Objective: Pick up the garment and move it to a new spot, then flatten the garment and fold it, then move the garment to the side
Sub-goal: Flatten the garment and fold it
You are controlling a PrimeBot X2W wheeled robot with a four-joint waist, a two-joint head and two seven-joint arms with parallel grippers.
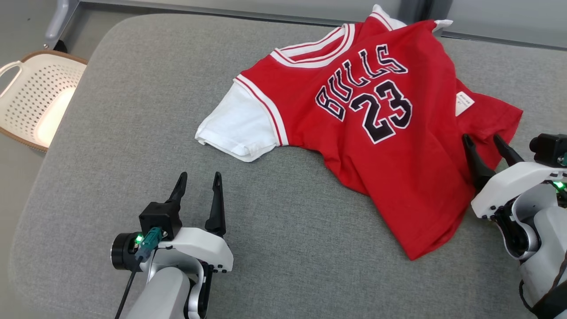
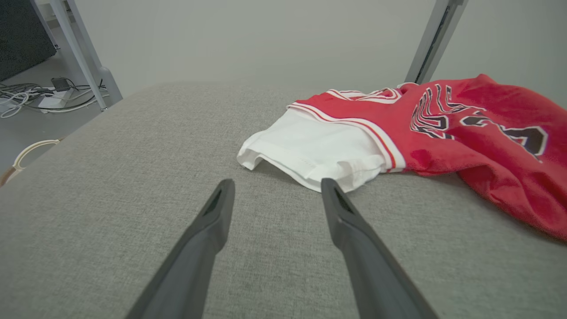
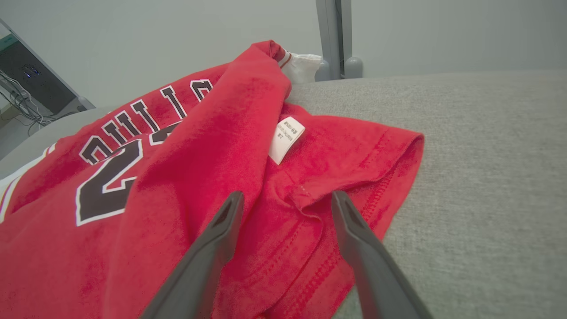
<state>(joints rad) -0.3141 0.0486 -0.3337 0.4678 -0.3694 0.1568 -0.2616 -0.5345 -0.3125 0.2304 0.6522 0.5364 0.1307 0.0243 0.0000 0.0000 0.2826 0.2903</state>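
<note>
The garment (image 1: 376, 133) is a red jersey with white sleeves and black "BULLS 23" lettering, lying rumpled on the right half of the grey padded table (image 1: 133, 110). Its white sleeve (image 2: 314, 153) points toward my left gripper (image 1: 198, 179), which stands open over bare table a short way in front of that sleeve. My right gripper (image 1: 483, 141) is open too, its fingers hovering over the jersey's folded red hem (image 3: 310, 208) near a white label (image 3: 287, 138). Nothing is gripped in the left wrist view (image 2: 277, 186) or the right wrist view (image 3: 285, 199).
A white perforated basket (image 1: 33, 95) with a brown rim sits on the floor off the table's left edge. Metal frame legs (image 2: 84, 57) and cables stand beyond the table's far side. Bare grey table stretches across the left and front.
</note>
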